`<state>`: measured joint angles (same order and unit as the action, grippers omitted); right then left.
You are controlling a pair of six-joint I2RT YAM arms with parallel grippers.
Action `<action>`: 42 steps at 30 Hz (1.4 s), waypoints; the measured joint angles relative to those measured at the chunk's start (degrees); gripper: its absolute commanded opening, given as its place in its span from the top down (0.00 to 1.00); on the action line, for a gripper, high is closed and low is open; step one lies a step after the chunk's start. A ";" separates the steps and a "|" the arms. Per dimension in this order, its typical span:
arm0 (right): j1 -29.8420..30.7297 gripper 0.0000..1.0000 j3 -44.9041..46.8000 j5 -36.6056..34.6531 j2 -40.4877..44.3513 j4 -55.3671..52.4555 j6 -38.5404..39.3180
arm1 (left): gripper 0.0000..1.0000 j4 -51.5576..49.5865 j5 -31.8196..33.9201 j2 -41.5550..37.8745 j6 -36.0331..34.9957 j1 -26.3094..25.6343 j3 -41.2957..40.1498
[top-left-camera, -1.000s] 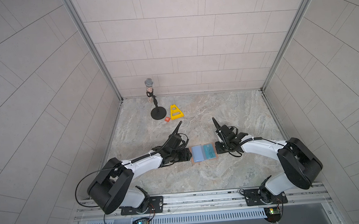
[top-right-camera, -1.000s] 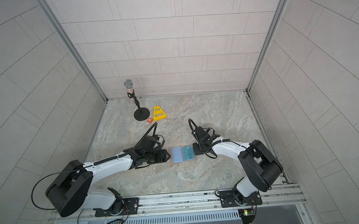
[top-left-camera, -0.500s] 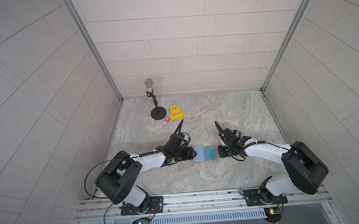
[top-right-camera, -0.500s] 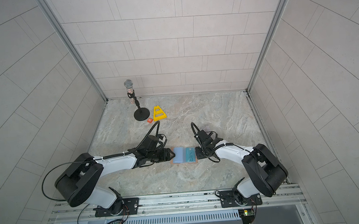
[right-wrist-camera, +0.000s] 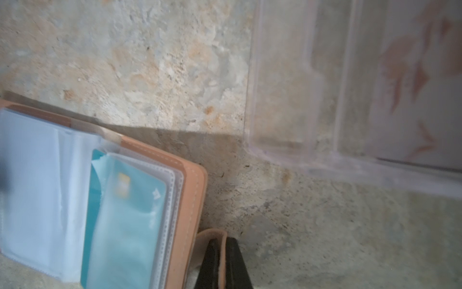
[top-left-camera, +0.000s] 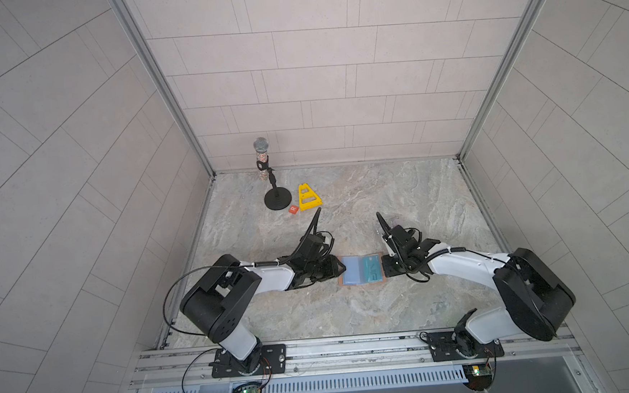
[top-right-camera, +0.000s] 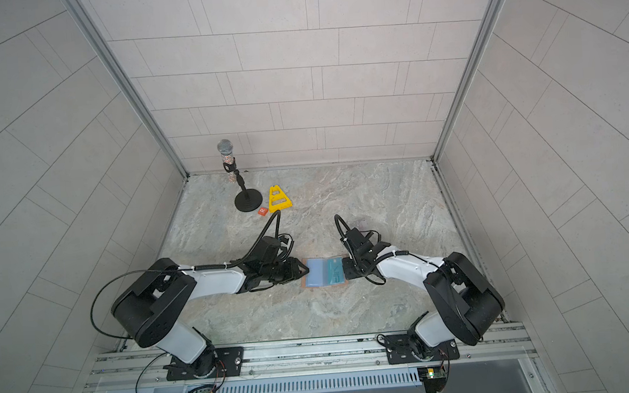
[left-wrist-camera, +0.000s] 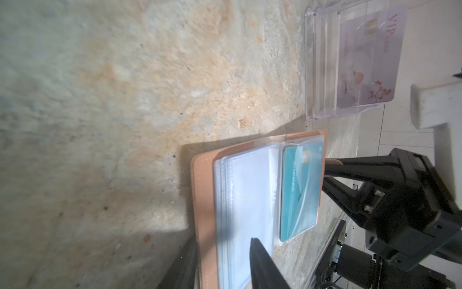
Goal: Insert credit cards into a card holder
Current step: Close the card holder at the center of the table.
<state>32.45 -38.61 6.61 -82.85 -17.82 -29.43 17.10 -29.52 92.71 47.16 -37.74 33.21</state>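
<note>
The left pincer (top-left-camera: 341, 268) has come in. A second ago it was already at the card holder's left edge. Now, in both top views, its tip still sits at the holder's left edge, and its jaws have narrowed.

In the left wrist view, at the bottom of the frame, one finger (left-wrist-camera: 262, 265) lies over the clear sleeves (left-wrist-camera: 245, 190). The other (left-wrist-camera: 183, 265) runs just outside the tan cover, so the left half of the holder lies between them. The jaws are partly open, and I cannot tell whether they already pinch the cover.

The right pincer (right-wrist-camera: 221, 241) has not changed. It is closed on the strap tab (right-wrist-camera: 212, 234) at the holder's right edge.

The holder itself lies open and flat in much the same place, just below the middle of both top views, between the two arms. A teal card (left-wrist-camera: 300, 192) sits in a sleeve on the right-hand page. A pale picture card (left-wrist-camera: 370, 55) stands in the clear stand (left-wrist-camera: 322, 75), at the upper right of the left wrist view, apart from the holder.

As I read it, the teal card is home. The left arm is now going for the left half, probably to pin it or turn a sleeve, so that a free pocket opens for the pale card.
</note>
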 measured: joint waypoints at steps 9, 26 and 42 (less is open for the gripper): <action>-0.02 1.00 0.00 0.00 -0.07 0.04 0.00 | 1.00 2.16 -0.48 0.15 2.23 0.00 -0.35; -0.11 1.00 0.09 2.58 -0.13 1.57 -0.63 | 1.00 -9.16 5.11 -9.73 0.70 -0.04 0.76; 1.20 1.00 0.76 7.43 -1.86 6.67 -2.84 | 1.00 -27.52 11.34 -12.57 -7.02 -1.68 7.87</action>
<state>33.65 -37.85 14.04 -84.71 -11.16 -32.27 -10.41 -18.17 80.14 40.14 -39.42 41.08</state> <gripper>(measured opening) 0.057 0.066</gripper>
